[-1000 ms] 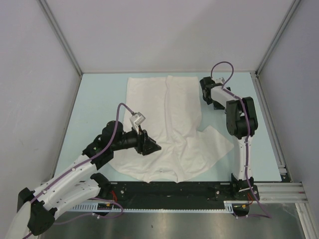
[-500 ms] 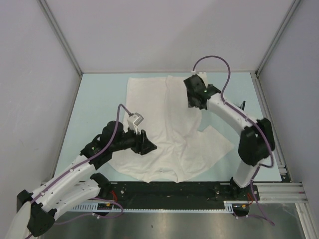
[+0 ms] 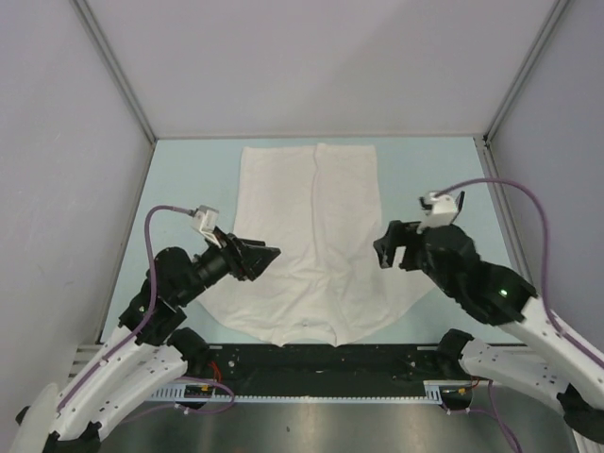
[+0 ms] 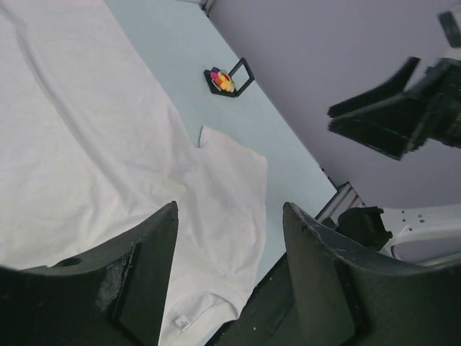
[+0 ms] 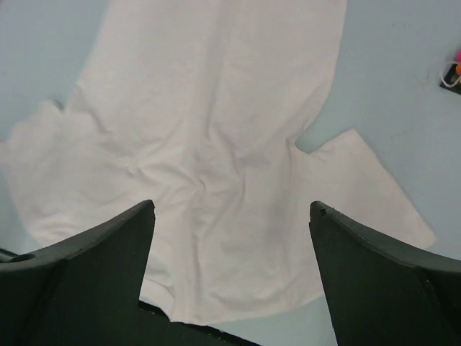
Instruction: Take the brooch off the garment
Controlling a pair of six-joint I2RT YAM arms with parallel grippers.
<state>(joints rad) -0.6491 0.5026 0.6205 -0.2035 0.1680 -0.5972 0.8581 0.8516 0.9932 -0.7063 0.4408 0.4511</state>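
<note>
The white T-shirt garment (image 3: 321, 217) lies flat in the middle of the table, collar toward the near edge; it also shows in the left wrist view (image 4: 86, 144) and the right wrist view (image 5: 216, 144). The rainbow flower brooch (image 4: 222, 80) sits in a small black stand on the bare table right of the shirt, off the cloth. It just shows at the right edge of the right wrist view (image 5: 458, 63). My left gripper (image 3: 255, 255) (image 4: 230, 216) is open and empty above the shirt's left side. My right gripper (image 3: 389, 247) (image 5: 232, 209) is open and empty above the right sleeve.
A black rail (image 3: 330, 363) runs along the near table edge under the collar. Grey walls close the left, back and right sides. A metal frame rail (image 3: 528, 311) borders the table at the right. The right arm's purple cable (image 3: 528, 203) loops over the right side.
The right arm has swung back from the shirt's far right edge to the near right, above the sleeve. The left arm has moved slightly to the left and risen higher above the cloth.
</note>
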